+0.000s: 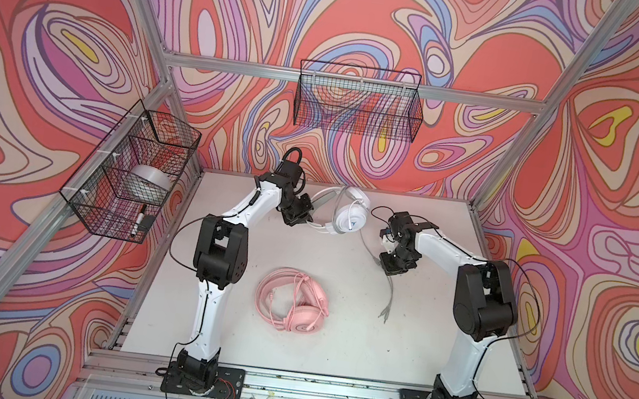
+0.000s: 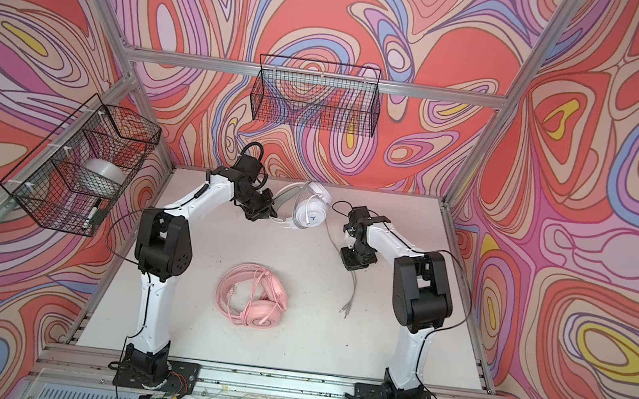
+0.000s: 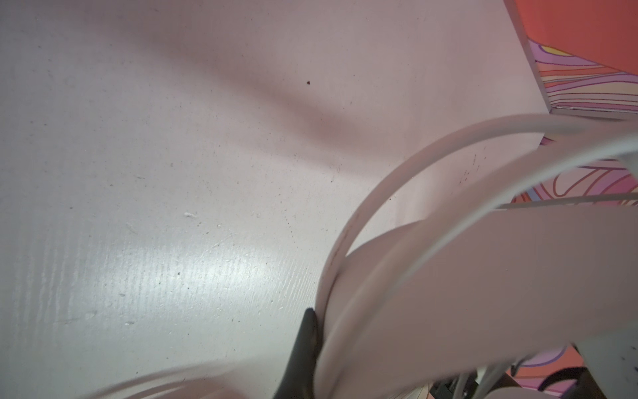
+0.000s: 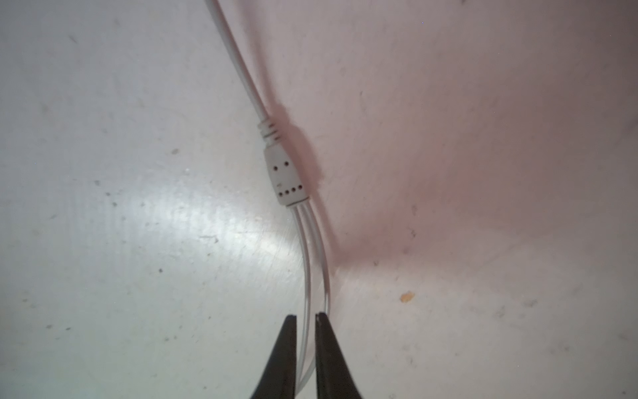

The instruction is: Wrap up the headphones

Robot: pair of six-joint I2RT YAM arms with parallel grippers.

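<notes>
Headphones lie in two places on the white counter (image 1: pixel 394 353). The white headset (image 1: pixel 349 217) is at the far middle, and in both top views the outer face of one cup is turned up toward the camera. The left pincer (image 1: pixel 304 218) is clamped on its headband (image 3: pixel 345 241). In the left wrist view one black finger (image 3: pixel 305 345) presses against the band's edge.

The grey cable (image 1: pixel 367 245) runs from the white headset toward the near right and passes under the right pincer (image 1: pixel 389 269). Its plug ends (image 1: pixel 383 314) lie loose on the counter just nearer. In the right wrist view the right pincer (image 4: pixel 305 316) stands slightly apart, with thin strands from the cable's splitter (image 4: pixel 284 176) running through the gap.

The pink headset (image 1: pixel 296 300) rests flat at the near middle, its pink cable (image 1: pixel 273 305) looped over band and cups, well apart from both pincers.
</notes>
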